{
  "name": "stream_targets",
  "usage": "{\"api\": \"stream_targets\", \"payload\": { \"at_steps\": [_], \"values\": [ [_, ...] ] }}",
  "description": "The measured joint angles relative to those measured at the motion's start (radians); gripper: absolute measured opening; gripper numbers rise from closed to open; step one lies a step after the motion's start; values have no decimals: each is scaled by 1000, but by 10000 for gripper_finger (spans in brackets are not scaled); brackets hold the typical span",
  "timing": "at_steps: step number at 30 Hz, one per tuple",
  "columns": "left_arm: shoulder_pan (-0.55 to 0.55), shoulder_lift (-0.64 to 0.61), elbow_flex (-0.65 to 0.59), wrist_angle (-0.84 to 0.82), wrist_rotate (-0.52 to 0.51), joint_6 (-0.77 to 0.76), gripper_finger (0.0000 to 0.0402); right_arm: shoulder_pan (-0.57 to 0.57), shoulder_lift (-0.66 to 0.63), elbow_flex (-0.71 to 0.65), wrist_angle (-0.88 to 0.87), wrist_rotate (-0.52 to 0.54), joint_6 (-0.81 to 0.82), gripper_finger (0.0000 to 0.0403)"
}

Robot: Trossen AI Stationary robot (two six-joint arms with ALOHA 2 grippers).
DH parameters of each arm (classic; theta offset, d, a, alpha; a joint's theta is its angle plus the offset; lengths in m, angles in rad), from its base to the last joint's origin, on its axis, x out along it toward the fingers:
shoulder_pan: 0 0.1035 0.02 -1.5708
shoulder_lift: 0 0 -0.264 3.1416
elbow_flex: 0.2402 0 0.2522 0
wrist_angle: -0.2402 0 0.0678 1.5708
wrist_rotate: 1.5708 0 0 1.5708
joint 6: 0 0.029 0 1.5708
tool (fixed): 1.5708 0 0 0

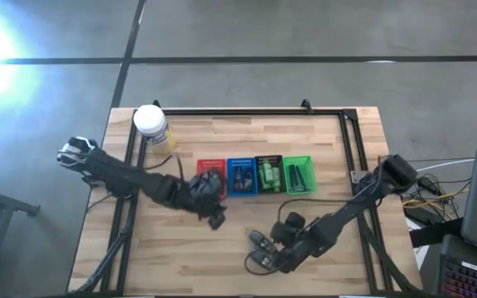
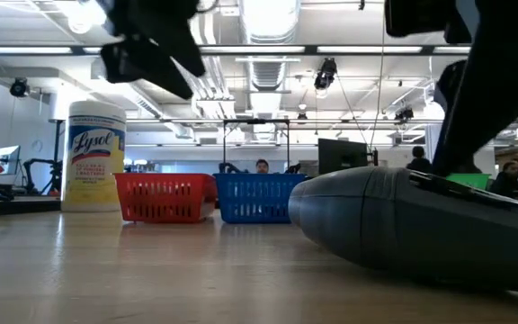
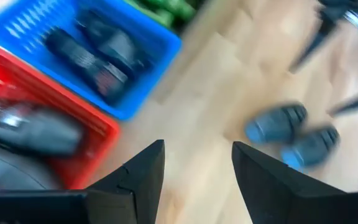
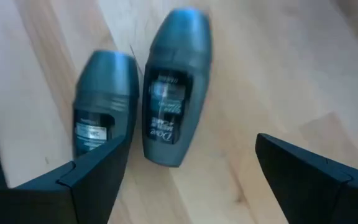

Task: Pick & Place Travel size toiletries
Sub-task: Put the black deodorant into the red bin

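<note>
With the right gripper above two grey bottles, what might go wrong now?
1. The two dark grey bottles lie almost touching; the open right gripper may catch both or push one away.
2. They look rounded, so a nudged one may roll across the table.
3. The left gripper, open beside the red tray, may bump it.

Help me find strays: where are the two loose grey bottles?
The two grey bottles lie side by side on the bare wood under the open right gripper, nearer the table's front edge than the trays.

Open-plan lab, ceiling strip lights (image 2: 268, 18), monitors (image 2: 342, 153), seated person (image 2: 262, 166)
</note>
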Motion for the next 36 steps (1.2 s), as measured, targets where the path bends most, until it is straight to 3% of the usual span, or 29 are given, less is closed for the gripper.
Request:
{"api": "stream_targets", "payload": {
  "at_steps": [8, 16, 21, 26, 31, 36],
  "values": [
    [-90, 8, -67, 12, -3, 12, 193, -8, 125, 67, 6, 8, 78, 363],
    [-131, 4, -143, 61, 9, 111, 193, -51, 245, 155, -18, -47, 70, 340],
    [-130, 3, -156, 160, 68, 301, 193, -66, 284, 220, -98, -60, 69, 317],
    [-137, 3, -157, 208, 151, 584, 193, -85, 271, 217, -119, -76, 45, 265],
    [-138, 3, -161, 202, 159, 747, 193, -102, 246, 211, -121, -98, -4, 193],
    [-143, -6, -158, 230, 116, 846, 193, -114, 188, 211, -110, -129, -29, 189]
  ]
}}
